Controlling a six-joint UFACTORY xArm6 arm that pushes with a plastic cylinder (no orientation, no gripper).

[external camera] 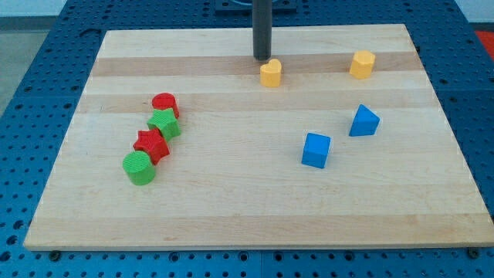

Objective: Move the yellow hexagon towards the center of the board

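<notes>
The yellow hexagon [362, 64] sits near the view's top right of the wooden board [231, 208]. A second yellow block [271, 73], rounded and perhaps heart-shaped, sits at the top centre. My tip [262, 59] is the lower end of a dark upright rod. It stands just above and to the left of that rounded yellow block, nearly touching it, and well to the left of the hexagon.
A blue cube [316, 150] and a blue triangular block [364, 121] lie right of centre. On the left, a red cylinder [165, 103], green star [164, 123], red star [151, 144] and green cylinder [140, 167] form a diagonal row.
</notes>
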